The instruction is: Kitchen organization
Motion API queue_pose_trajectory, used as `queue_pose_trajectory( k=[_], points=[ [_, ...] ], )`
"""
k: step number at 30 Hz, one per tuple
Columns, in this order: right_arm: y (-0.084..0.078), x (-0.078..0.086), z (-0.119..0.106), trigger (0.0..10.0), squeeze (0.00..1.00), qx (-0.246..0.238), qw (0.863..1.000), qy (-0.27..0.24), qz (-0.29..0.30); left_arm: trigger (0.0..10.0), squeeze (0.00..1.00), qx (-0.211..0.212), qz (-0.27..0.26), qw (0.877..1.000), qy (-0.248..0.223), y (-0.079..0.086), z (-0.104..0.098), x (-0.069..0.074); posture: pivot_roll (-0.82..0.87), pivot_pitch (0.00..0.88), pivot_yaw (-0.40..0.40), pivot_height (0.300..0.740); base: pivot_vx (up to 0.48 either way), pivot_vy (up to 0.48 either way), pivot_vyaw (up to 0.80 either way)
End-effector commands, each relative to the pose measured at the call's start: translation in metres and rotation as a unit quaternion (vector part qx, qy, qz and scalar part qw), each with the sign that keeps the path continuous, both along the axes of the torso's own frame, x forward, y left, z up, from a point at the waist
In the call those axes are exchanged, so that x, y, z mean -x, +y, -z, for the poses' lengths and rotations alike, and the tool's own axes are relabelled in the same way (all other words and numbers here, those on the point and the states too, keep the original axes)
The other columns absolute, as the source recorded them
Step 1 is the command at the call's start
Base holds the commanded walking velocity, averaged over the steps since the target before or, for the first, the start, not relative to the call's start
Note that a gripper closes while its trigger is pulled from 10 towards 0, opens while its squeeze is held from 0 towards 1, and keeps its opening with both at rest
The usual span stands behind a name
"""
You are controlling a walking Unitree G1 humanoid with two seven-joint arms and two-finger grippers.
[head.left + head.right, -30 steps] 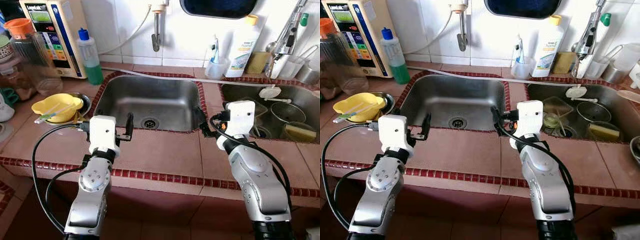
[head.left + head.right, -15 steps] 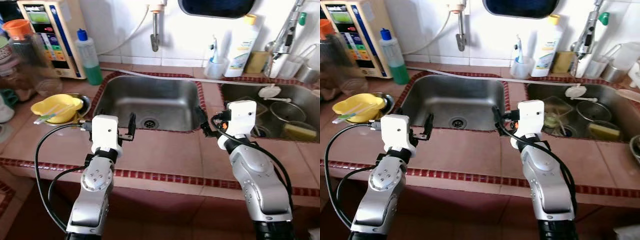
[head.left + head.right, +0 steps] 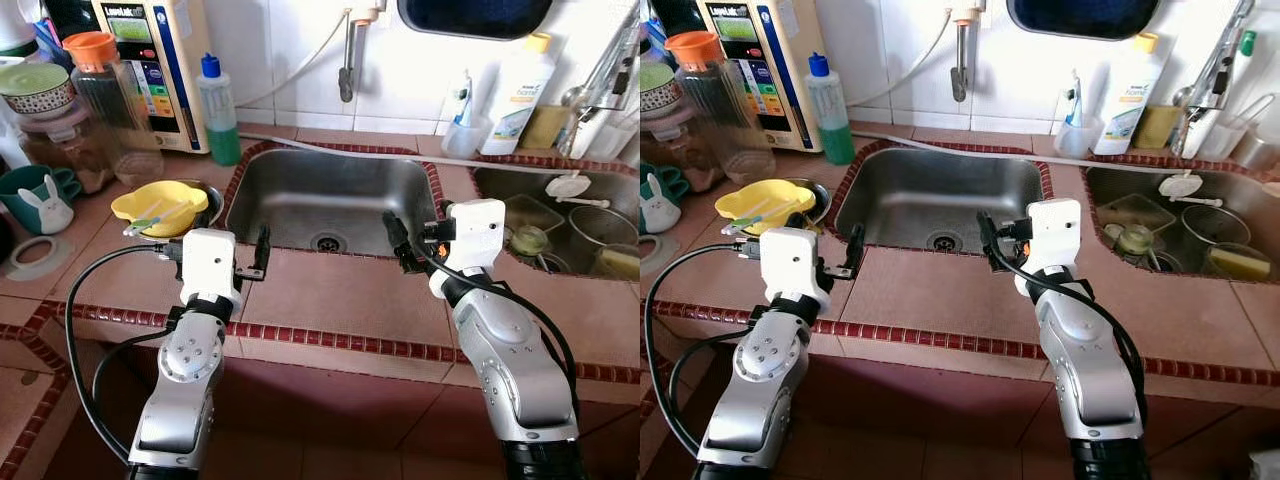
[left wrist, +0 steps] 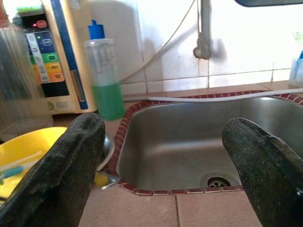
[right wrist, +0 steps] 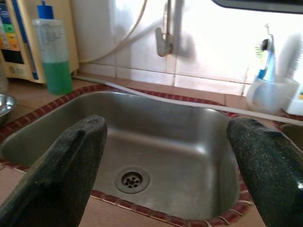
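Note:
Both arms are held out over the tiled counter (image 3: 330, 300) in front of the empty steel left sink (image 3: 330, 195). My left gripper (image 4: 161, 156) is open and holds nothing; one black finger (image 3: 262, 248) stands by the sink's near left corner. My right gripper (image 5: 165, 156) is also open and holds nothing, with a finger (image 3: 392, 235) over the sink's near rim. A yellow bowl (image 3: 152, 205) with a utensil in it rests in a steel bowl, left of the left gripper. The right sink (image 3: 500, 180) holds several dishes and a strainer.
Along the back wall stand a water purifier (image 3: 150, 60), a green-liquid bottle (image 3: 217, 110), a toothbrush cup (image 3: 462, 125) and a white detergent bottle (image 3: 520, 75). At far left are an orange-lidded jar (image 3: 100, 100), a teal rabbit mug (image 3: 40, 200) and a ring (image 3: 35, 255).
The whole view has swung to the left, so more of the left counter now shows. Both arms keep the same pose with open fingers.

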State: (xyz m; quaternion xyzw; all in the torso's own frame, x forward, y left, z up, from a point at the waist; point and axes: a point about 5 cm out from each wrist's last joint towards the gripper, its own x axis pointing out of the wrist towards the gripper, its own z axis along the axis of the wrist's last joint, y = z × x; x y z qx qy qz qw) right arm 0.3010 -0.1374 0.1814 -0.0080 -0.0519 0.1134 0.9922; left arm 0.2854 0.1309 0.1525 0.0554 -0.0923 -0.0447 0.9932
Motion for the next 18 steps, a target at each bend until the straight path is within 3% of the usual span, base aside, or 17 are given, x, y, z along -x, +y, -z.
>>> queue_pose_trajectory(
  k=[1,15,18],
  points=[
    [-0.0045,0.0004,-0.0039,10.0,0.00,-0.001,1.000,-0.009,0.009,10.0,0.00,-0.003,0.009,1.000,-0.006,-0.0031,-0.0028,0.0004,-0.03,0.044,0.027,0.740,0.000,0.000,0.00],
    [-0.0031,-0.0003,-0.0066,10.0,0.00,0.002,1.000,-0.017,0.005,10.0,0.00,-0.001,0.018,1.000,-0.008,-0.0030,-0.0039,0.0005,-0.03,0.044,0.026,0.740,0.000,0.000,0.00],
    [-0.0028,-0.0003,-0.0070,10.0,0.00,0.003,1.000,-0.018,0.003,10.0,0.00,0.000,0.017,1.000,-0.007,-0.0028,-0.0035,0.0006,-0.03,0.045,0.024,0.740,0.245,0.000,0.00]
  ],
)
